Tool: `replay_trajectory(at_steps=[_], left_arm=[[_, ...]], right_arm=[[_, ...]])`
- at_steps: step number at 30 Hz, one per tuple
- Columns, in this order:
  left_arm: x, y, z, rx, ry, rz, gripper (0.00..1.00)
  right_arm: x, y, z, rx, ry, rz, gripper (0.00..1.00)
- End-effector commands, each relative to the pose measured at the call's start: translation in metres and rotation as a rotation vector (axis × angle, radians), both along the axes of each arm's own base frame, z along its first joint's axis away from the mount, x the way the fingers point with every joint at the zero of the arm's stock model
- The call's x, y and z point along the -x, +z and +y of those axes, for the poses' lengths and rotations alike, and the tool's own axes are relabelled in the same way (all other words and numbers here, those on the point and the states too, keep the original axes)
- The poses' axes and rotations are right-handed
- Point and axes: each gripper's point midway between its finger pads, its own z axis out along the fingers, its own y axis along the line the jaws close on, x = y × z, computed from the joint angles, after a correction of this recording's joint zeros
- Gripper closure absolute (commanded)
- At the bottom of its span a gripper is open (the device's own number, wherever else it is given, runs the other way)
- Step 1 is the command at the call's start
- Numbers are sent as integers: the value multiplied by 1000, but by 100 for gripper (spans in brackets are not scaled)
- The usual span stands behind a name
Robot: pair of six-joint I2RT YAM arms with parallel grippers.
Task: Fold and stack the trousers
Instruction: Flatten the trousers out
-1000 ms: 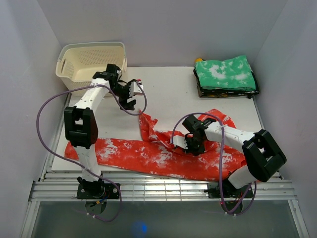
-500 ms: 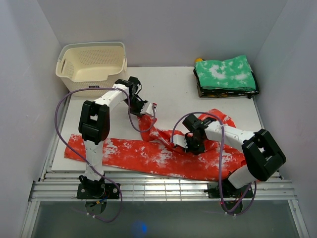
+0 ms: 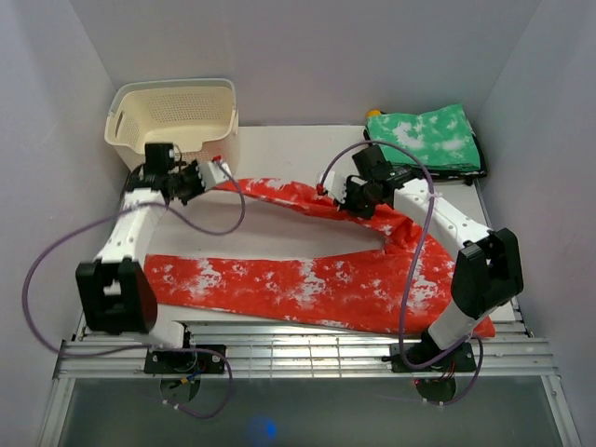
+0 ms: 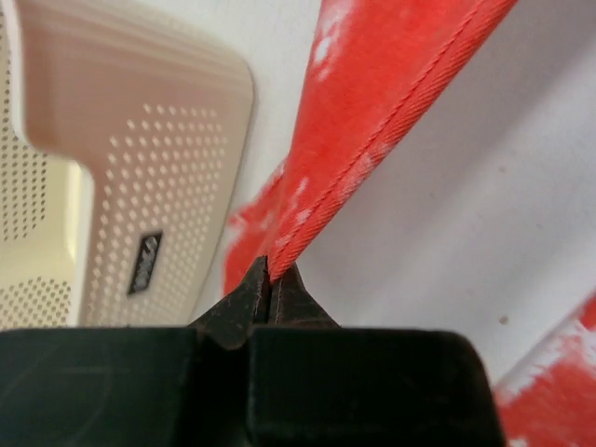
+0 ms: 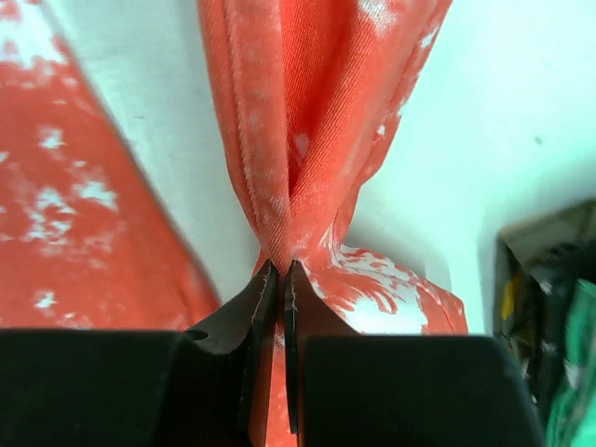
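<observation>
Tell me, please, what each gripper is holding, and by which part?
Both hold the red trousers: the left gripper pinches a seamed edge, the right gripper a bunched fold.

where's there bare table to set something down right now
Two bare patches of table: one enclosed between the leg of the red trousers stretched from left gripper to right gripper and the leg along the near edge; another behind that stretched leg, between the basket and the green folded stack. The near edge and right side are crowded with cloth.

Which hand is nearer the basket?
Left. The left hand sits right beside the basket, at its near right corner; the right hand is far off, by the green stack.
</observation>
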Motion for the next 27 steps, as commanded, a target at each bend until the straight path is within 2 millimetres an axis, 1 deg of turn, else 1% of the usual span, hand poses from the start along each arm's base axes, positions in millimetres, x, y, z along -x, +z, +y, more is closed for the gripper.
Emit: replay_trajectory(at_steps=[1, 2, 3, 4, 5, 6, 7, 8, 9, 10, 11, 12, 13, 15, 16, 17, 18, 19, 20, 22, 24, 25, 26, 27], left_arm=[[50, -23, 6, -44, 5, -115, 100], [66, -40, 6, -55, -7, -88, 91], [93, -67, 6, -61, -21, -30, 73], [104, -79, 7, -55, -14, 6, 57], [118, -89, 6, -45, -9, 58, 26], [129, -97, 4, -19, 16, 108, 20], [133, -95, 3, -5, 27, 125, 19], [148, -97, -3, 32, 14, 193, 18], [155, -92, -7, 67, 15, 226, 18], [150, -73, -2, 108, 44, 209, 17], [162, -68, -7, 142, 41, 263, 17], [163, -57, -13, 191, 25, 261, 17], [157, -40, -13, 229, 63, 247, 16], [149, -27, -9, 265, 133, 235, 16], [146, -25, -5, 309, 237, 264, 15], [132, -26, 1, 319, 302, 259, 15], [125, -33, 18, 291, 414, 269, 15], [122, -41, 26, 294, 490, 297, 20], [118, -57, 32, 316, 599, 370, 25], [118, -75, 50, 302, 739, 418, 30], [120, -93, 56, 322, 842, 461, 30], [120, -99, 64, 302, 896, 453, 28], [116, -102, 66, 316, 936, 438, 16], [120, -112, 70, 302, 967, 456, 14]], right_arm=[[59, -41, 5, 109, 99, 143, 92], [75, -59, 3, 146, 117, 177, 92], [82, -67, 6, 155, 127, 194, 92], [94, -75, 15, 163, 161, 207, 92], [101, -81, 18, 173, 173, 225, 92], [111, -93, 18, 198, 182, 255, 92], [117, -98, 25, 202, 192, 264, 92], [123, -101, 27, 210, 201, 277, 92], [126, -107, 29, 222, 201, 295, 92], [130, -109, 33, 224, 205, 307, 92], [131, -110, 34, 225, 207, 312, 92], [132, -112, 35, 229, 206, 318, 92], [132, -112, 36, 230, 205, 318, 92], [132, -113, 35, 239, 203, 325, 92], [133, -115, 33, 249, 203, 324, 92], [133, -116, 31, 253, 197, 319, 92], [133, -116, 29, 256, 196, 316, 92], [136, -120, 25, 269, 195, 319, 92], [137, -121, 23, 272, 196, 320, 92], [138, -120, 23, 267, 187, 318, 92], [138, -120, 23, 264, 176, 316, 92], [136, -118, 23, 262, 169, 309, 91], [134, -116, 25, 255, 164, 302, 77], [132, -112, 26, 245, 159, 287, 69]])
